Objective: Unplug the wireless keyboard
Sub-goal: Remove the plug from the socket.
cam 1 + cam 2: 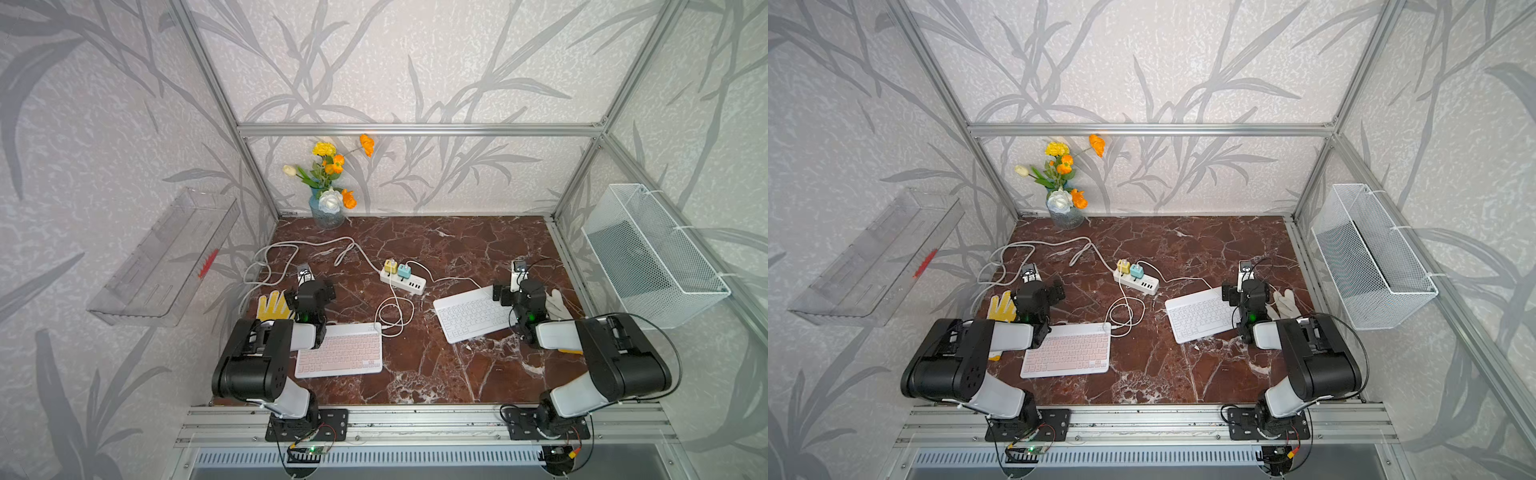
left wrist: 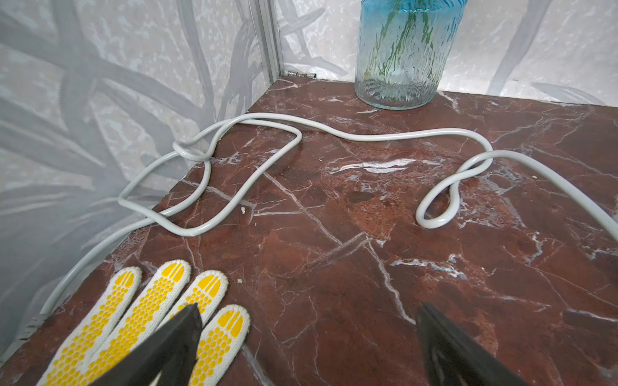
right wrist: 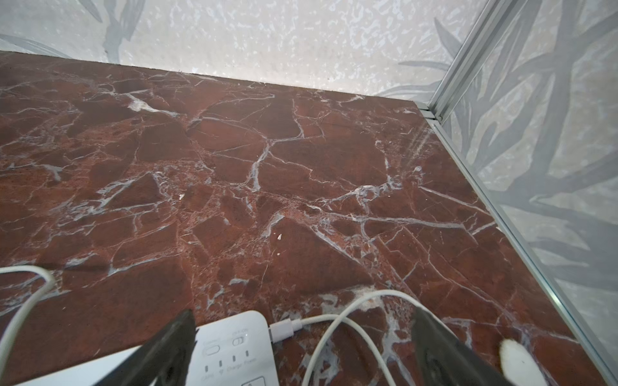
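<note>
A white wireless keyboard (image 1: 471, 313) lies at the right of the marble table and a pink one (image 1: 338, 351) at the front left. Thin white cables run from both to a yellow charger (image 1: 390, 266) and a teal charger (image 1: 404, 271) on a white power strip (image 1: 405, 283). My right gripper (image 3: 304, 329) is open, low over the white keyboard's far corner (image 3: 234, 344). The cable's plug (image 3: 282, 329) sits in that corner, between the fingers. My left gripper (image 2: 309, 320) is open over bare marble, behind the pink keyboard, holding nothing.
A yellow-dotted glove (image 2: 140, 320) lies under one left finger. A white glove (image 1: 555, 303) lies right of the right wrist. The strip's thick grey cord (image 2: 301, 133) loops at the back left near a blue glass vase (image 2: 404, 53) with flowers. A wire basket (image 1: 652, 257) hangs on the right wall.
</note>
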Motion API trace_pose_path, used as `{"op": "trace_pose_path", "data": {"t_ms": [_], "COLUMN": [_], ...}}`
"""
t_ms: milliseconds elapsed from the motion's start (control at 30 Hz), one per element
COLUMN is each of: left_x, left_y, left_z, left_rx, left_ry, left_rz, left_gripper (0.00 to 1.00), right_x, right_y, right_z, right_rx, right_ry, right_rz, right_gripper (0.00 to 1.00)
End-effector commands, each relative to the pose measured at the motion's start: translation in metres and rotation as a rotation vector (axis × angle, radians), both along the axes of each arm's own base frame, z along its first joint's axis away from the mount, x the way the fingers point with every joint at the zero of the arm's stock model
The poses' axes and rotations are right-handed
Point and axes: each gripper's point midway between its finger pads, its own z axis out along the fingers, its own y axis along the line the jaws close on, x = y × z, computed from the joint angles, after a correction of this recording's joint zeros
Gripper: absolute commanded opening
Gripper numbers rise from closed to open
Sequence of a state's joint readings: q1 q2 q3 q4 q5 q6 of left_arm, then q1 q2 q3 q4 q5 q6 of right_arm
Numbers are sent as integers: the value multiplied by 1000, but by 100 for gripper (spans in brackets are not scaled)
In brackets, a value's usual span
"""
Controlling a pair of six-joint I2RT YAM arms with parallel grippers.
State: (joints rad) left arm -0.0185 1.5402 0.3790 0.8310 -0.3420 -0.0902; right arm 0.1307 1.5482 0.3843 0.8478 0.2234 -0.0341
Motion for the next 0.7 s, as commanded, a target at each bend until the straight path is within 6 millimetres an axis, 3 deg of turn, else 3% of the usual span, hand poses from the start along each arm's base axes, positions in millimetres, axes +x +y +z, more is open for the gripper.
{"op": "trace_pose_path", "data": {"t_ms": [0, 667], "left_x": [5, 6], "left_y": [0, 0], "left_z": [13, 13], "left_rx": [0, 1], "left_ry": [-38, -36], "left_rz": [4, 5], "left_gripper": [100, 100], "right_x": [4, 4], "right_y": [1, 1], "right_z": [10, 10], "right_rx": [4, 5], "right_ry": [-30, -29], "right_rz": [0, -1], "right_gripper": [99, 99]}}
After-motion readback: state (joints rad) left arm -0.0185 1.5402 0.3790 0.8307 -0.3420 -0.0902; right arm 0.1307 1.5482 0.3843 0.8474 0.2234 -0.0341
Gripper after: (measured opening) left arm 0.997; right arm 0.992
